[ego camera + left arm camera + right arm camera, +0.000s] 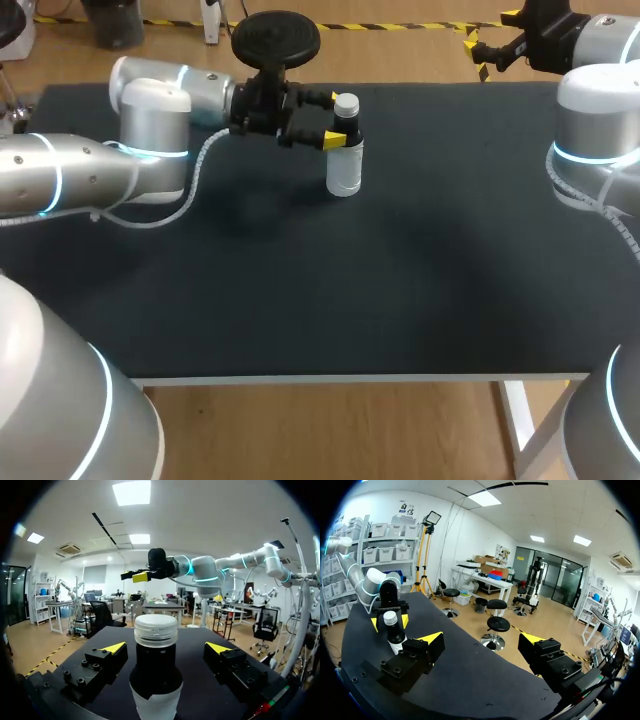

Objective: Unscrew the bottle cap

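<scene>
The bottle stands upright on the desk, toward its far side and left of the middle, with its pale cap on. Our left pincer is level with the bottle's dark upper part. Its fingers are spread, one on each side, and hold nothing, since the left wrist view shows a gap at both sides. Our right pincer hangs well apart near the far right corner, also spread wide and empty.

We think the main risk is an uneven squeeze. If one finger lands first, the free-standing bottle could slide or tip. A weak hold could also let the bottle spin along with the cap. The left fingers sit just under the cap, which leaves the right pincer little room and makes a knock between the two possible.

The left wrist view cuts off the bottle's base. From the head view we cannot judge the finger gaps. We cannot tell how tight the cap is, nor whether there is liquid inside.
</scene>
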`<state>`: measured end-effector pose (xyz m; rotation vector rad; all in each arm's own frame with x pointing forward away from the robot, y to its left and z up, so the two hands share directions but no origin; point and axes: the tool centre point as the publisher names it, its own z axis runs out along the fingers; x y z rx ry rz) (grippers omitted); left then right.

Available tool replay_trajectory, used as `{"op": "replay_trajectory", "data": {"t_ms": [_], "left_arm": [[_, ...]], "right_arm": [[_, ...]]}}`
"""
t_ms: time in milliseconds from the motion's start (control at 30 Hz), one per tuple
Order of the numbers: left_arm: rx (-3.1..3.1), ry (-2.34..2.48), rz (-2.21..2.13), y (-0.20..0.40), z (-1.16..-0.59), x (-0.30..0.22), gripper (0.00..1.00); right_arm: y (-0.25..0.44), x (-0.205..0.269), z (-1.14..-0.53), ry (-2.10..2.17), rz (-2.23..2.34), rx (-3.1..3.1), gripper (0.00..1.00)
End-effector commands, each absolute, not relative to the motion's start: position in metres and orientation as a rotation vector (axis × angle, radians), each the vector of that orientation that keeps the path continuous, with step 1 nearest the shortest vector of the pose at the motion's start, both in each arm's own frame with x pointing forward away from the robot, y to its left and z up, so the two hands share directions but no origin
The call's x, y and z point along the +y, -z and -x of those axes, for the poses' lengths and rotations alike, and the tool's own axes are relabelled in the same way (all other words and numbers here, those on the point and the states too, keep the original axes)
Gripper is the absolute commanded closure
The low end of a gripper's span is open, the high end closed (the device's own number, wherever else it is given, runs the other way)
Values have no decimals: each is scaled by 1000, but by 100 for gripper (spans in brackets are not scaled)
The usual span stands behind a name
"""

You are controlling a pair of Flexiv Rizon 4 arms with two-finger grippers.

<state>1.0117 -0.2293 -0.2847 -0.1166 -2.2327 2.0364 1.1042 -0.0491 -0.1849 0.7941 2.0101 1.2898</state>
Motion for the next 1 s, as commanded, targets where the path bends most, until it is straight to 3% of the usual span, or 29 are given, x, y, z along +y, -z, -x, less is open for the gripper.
{"op": "replay_trajectory", "data": {"t_ms": [33,367,533,633,667,800,833,1000], "left_arm": [[-2222,-2027,124,287,-1016,-232,0],[-2213,-2028,127,285,-1015,-235,0],[-2219,-2025,131,284,-1016,-235,37],[-2222,-2022,131,285,-1016,-235,44],[-2224,-2018,128,285,-1016,-235,58],[-2230,-2009,125,285,-1017,-238,88],[-2230,-2009,128,285,-1017,-238,100],[-2229,-2019,148,281,-1019,-237,100]], "right_arm": [[185,-50,-1104,-1290,-793,2011,0],[185,-50,-1104,-1290,-793,2011,0],[185,-50,-1104,-1290,-793,2011,0],[185,-50,-1104,-1290,-793,2011,0],[185,-50,-1104,-1290,-793,2011,0],[185,-50,-1104,-1290,-793,2011,0],[185,-50,-1104,-1290,-793,2011,0],[185,-50,-1104,-1290,-793,2011,0]]}}
